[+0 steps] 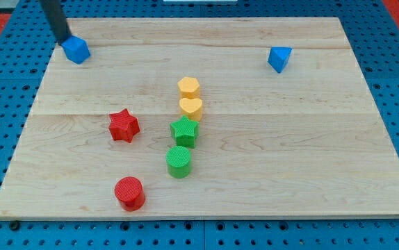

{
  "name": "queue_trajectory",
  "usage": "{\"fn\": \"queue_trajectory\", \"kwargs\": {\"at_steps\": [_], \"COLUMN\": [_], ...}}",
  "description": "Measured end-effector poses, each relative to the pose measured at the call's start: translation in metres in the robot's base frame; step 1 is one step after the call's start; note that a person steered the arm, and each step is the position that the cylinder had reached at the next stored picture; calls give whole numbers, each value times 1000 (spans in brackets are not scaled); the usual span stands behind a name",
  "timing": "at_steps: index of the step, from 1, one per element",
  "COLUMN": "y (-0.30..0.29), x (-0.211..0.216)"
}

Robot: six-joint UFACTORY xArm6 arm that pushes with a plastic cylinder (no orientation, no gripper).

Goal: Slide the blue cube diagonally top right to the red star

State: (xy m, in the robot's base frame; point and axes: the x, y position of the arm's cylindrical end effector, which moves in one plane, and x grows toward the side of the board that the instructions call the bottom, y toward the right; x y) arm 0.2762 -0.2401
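A blue cube (77,50) sits near the board's top left corner. My tip (63,42) touches its upper left side; the dark rod rises from there out of the view's top. The red star (124,126) lies left of the board's middle, well below and to the right of the cube. A second blue block (279,59), wedge-like in shape, sits at the top right.
A yellow hexagon (189,87), a yellow heart (191,107), a green star (184,131) and a green cylinder (178,161) form a column in the middle. A red cylinder (129,193) stands near the bottom edge. The wooden board (311,160) lies on a blue pegboard.
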Motion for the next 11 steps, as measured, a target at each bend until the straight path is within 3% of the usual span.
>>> {"fn": "queue_trajectory", "kwargs": {"at_steps": [1, 2, 3, 4, 6, 7, 8, 10, 11], "y": [51, -20, -47, -10, 62, 35, 43, 141, 154], "x": [9, -14, 4, 30, 37, 57, 61, 49, 32]}}
